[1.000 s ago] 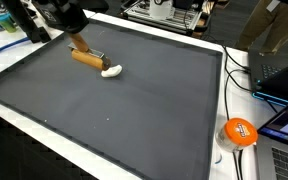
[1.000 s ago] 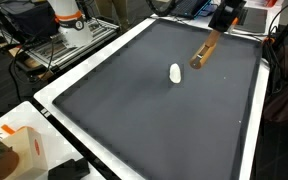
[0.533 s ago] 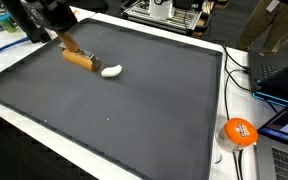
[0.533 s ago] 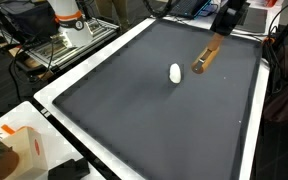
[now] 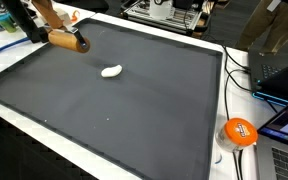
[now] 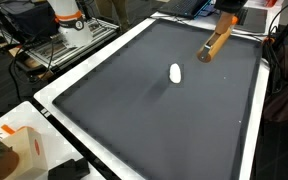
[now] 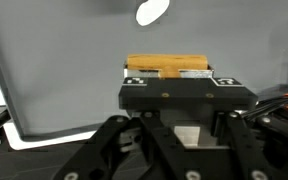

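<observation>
Your pincer (image 7: 171, 76) is clamped on a wooden roller (image 7: 169, 65). In the wrist view the roller lies crosswise between the two fingers, with its long side running left to right just above the black pincer body. In an exterior view the pincer (image 6: 225, 20) comes in from the top edge of the picture, and the wooden roller (image 6: 215, 43) hangs tilted below it. It is at the far side of the worktop (image 6: 134, 120), close to the white border. In an exterior view the roller (image 5: 64, 40) hangs near the upper left corner of the dark mat, with a darker end face pointing toward the middle. Its lower end hangs well above the mat.

A small white oval thing (image 5: 111, 70) lies flat on the mat and apart from the roller. It shows in both exterior views (image 6: 175, 72), and at the top of the wrist view (image 7: 151, 12) it lies beyond the roller.

Off the mat, an orange round thing (image 5: 239, 131) sits beside the worktop's edge among cables. A white and orange robot base (image 6: 68, 18) stands behind the opposite edge.
</observation>
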`<state>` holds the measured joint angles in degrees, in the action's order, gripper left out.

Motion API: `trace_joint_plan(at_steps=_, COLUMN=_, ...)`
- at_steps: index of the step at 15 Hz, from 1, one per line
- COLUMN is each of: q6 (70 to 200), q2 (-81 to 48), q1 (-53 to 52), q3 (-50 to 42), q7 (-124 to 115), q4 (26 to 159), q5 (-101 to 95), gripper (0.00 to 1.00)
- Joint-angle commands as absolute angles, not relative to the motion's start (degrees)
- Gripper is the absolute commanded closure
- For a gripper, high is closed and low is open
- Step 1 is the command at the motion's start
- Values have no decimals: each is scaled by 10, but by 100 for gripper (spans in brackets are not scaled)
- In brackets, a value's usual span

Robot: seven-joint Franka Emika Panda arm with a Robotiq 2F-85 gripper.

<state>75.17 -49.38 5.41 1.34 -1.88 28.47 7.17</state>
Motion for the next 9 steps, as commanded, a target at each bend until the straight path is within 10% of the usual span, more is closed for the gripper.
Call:
trace_joint_plan(at_steps=1, q6=716, q2=-466, q1=65, q3=23, q7=-21, q4=305, q5=92, gripper=78)
trace_joint_plan(at_steps=4, q6=718, q2=-481, q1=57, q3=16, q7=-19, q4=286, q5=79, gripper=78)
trace_joint_plan(at_steps=5, q6=716, q2=-481, q1=57, q3=16, q7=-19, q4=286, q5=78, gripper=53)
trace_joint_plan(at_steps=9, q6=717, q2=-485, q1=56, q3=16, q7=-19, q4=286, q5=78, gripper=53)
